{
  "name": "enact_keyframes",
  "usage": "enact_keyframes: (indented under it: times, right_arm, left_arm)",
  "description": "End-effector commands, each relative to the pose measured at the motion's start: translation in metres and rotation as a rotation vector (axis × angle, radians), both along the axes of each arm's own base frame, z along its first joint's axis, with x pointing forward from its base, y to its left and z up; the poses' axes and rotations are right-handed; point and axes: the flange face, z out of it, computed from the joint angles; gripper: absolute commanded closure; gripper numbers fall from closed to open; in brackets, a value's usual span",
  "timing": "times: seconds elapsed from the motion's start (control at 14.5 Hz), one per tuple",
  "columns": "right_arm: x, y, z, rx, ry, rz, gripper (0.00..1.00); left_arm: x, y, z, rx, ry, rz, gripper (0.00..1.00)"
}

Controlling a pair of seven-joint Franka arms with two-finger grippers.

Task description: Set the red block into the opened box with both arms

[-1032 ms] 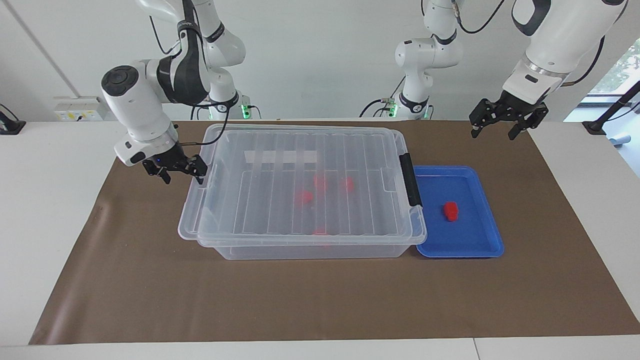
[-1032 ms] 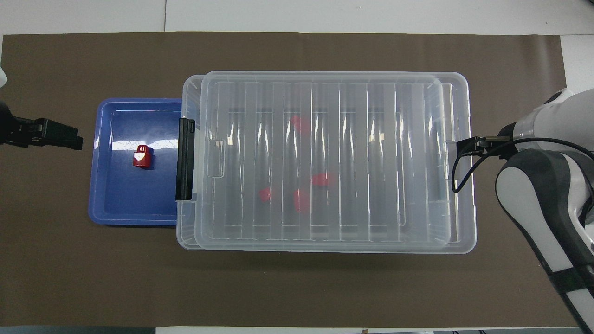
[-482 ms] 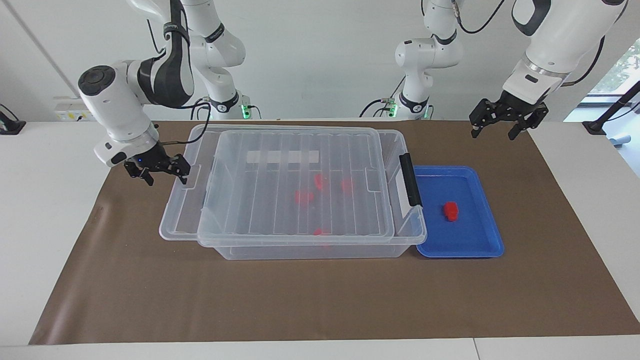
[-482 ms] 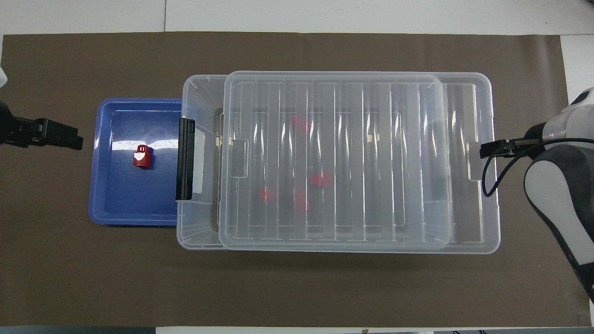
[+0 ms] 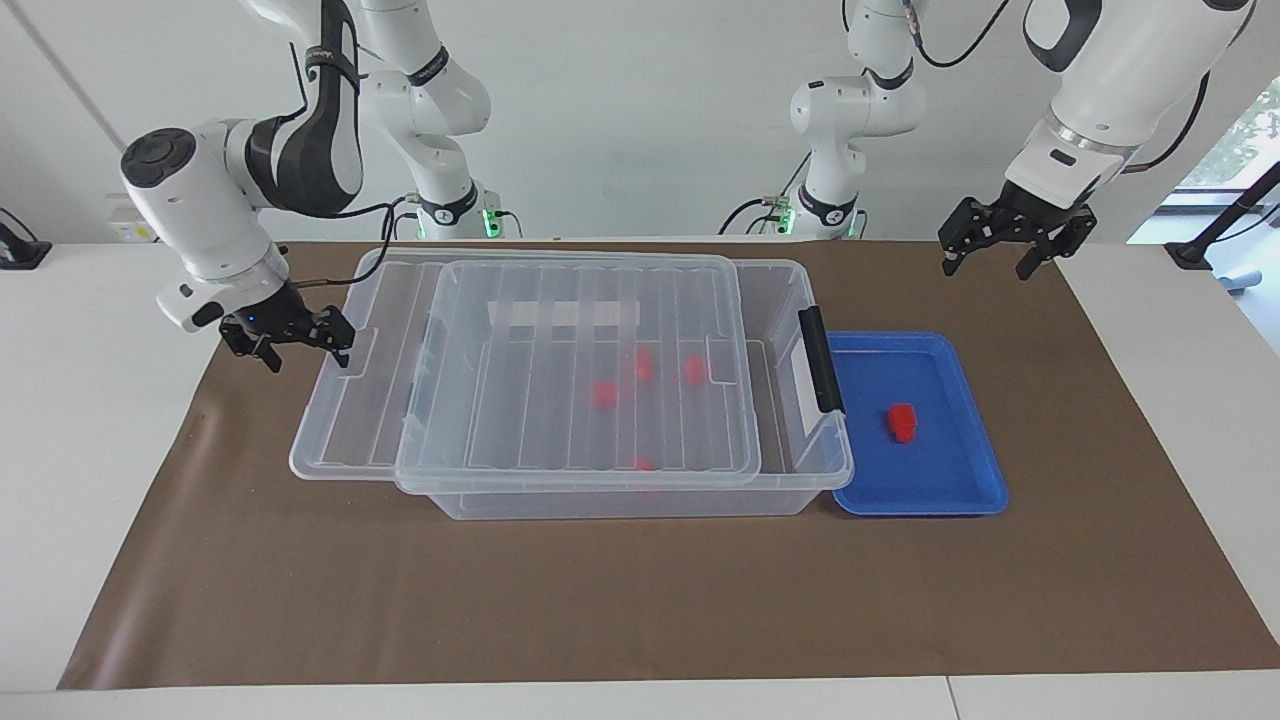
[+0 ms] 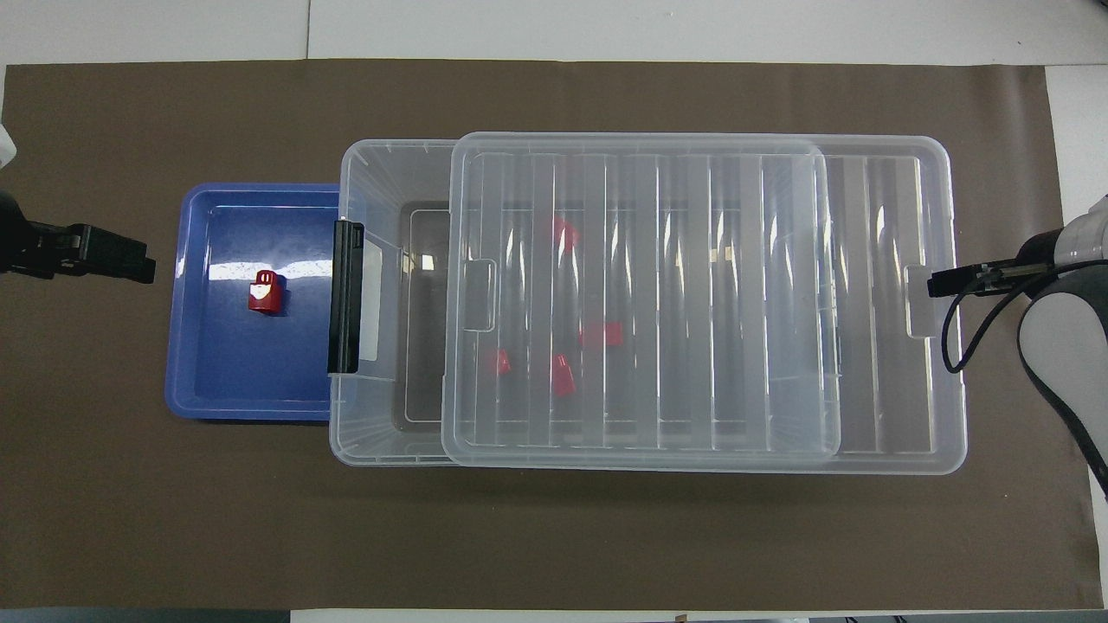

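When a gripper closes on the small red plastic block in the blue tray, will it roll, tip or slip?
The small red plastic block looks blocky and flat-based, so it probably won't roll. Its smooth plastic may slide on the shallow blue tray if nudged. Small and compact, it is probably light and stiff.

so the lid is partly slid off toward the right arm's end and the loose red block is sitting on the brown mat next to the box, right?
Not quite. The loose red block sits in the blue tray, not on the brown mat; the facing view shows it. The lid is indeed partly slid off the box toward the right arm's end.

bright even light, sharp focus, glare on lid (image 6: 640, 294)
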Motion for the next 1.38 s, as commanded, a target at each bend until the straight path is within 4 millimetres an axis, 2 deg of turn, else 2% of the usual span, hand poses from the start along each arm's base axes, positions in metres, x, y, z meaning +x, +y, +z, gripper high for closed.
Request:
enact_keyframes:
  times: [0.0, 0.21, 0.41, 0.48, 0.76, 0.89, 1.31]
  right_arm:
    - [-0.007, -0.024, -0.003, -0.028, -0.004, 0.048, 0.0]
    - [-0.009, -0.042, -0.002, -0.041, -0.019, 0.077, 0.0]
    - [-0.012, -0.053, -0.002, -0.043, -0.019, 0.095, 0.0]
    - [-0.013, -0.056, -0.001, -0.045, -0.022, 0.098, 0.0]
    - [-0.013, -0.057, -0.001, -0.045, -0.02, 0.109, 0.0]
    - [-0.014, -0.059, -0.001, -0.045, -0.022, 0.106, 0.0]
    - [-0.015, -0.069, 0.001, -0.058, -0.022, 0.129, 0.0]
  left_arm:
    - [-0.013, 0.004, -0.007, -0.007, -0.01, -0.003, 0.0]
    - [-0.012, 0.003, -0.032, -0.013, -0.118, 0.012, 0.0]
    - [-0.014, 0.004, -0.058, -0.012, -0.124, 0.003, 0.0]
    - [-0.013, 0.003, -0.072, -0.011, -0.122, 0.002, 0.0]
    - [-0.016, -0.001, -0.13, -0.01, -0.136, -0.04, 0.0]
    - [-0.013, -0.001, -0.149, -0.007, -0.109, -0.114, 0.0]
    - [-0.004, 0.003, -0.216, -0.009, -0.126, -0.102, 0.0]
